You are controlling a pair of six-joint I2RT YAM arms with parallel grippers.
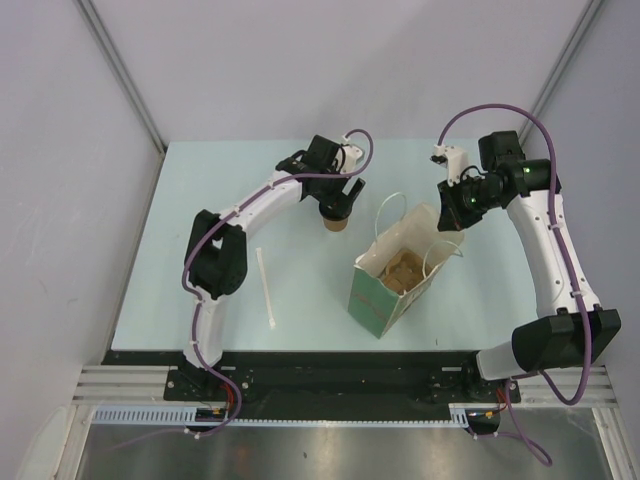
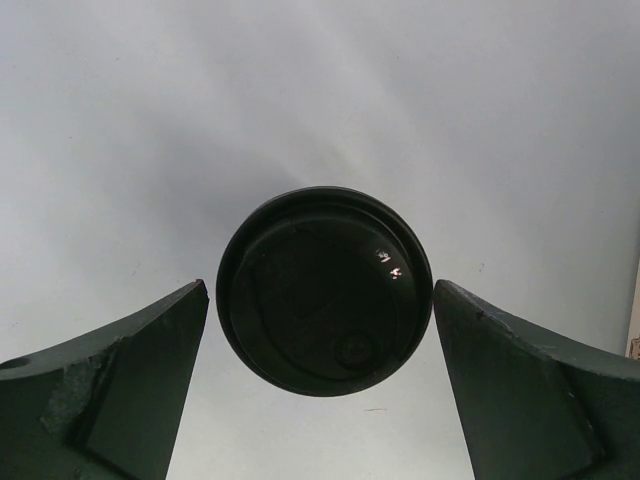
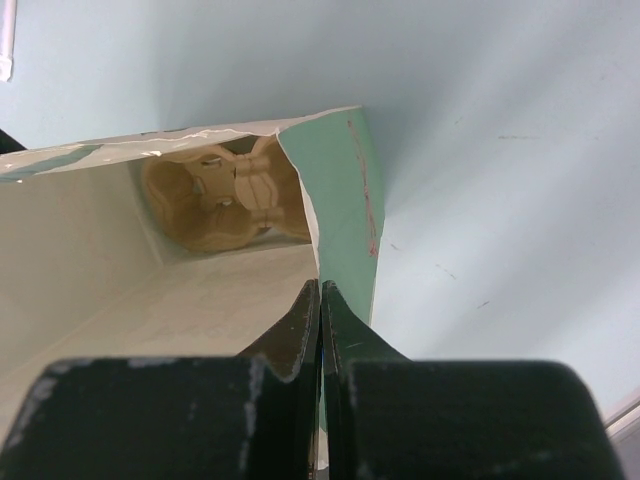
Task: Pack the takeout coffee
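Observation:
The takeout coffee (image 1: 335, 223) stands upright on the table left of the bag, a tan cup under a black lid (image 2: 325, 290). My left gripper (image 1: 338, 207) hangs open straight above it. In the left wrist view its fingers (image 2: 130, 390) flank the lid on both sides with a small gap each, touching nothing. A green paper bag (image 1: 385, 290) stands open at mid-table. My right gripper (image 3: 321, 295) is shut on the bag's far right wall (image 3: 340, 180), one finger inside and one outside.
A brown pulp cup carrier (image 1: 404, 272) lies in the bottom of the bag, also seen as the carrier (image 3: 225, 195) in the right wrist view. A white stir stick (image 1: 267, 287) lies on the table left of the bag. The bag's white handles (image 1: 392, 208) stick up.

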